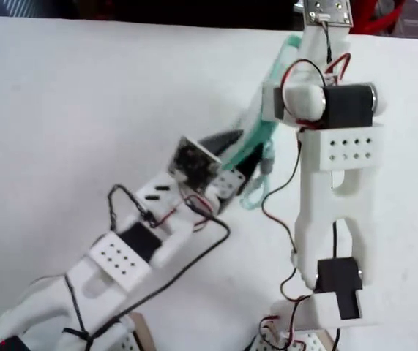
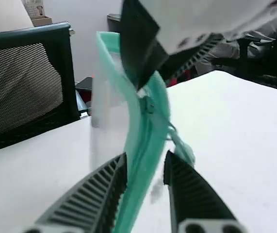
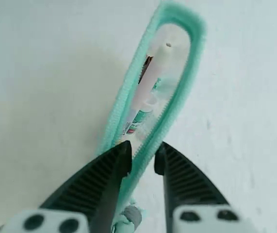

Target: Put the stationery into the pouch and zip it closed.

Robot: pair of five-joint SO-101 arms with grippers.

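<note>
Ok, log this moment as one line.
left fingers: shut on pouch | right fingers: shut on pouch | pens: in pouch | zip: open

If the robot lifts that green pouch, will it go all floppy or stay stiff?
Probably floppy: the pouch bows into a curve where the right arm's jaws pinch its rim. It is likely light too, with thin see-through sides and just a few pens inside. If tipped, the pens might slide out, since the zip looks open.
</note>
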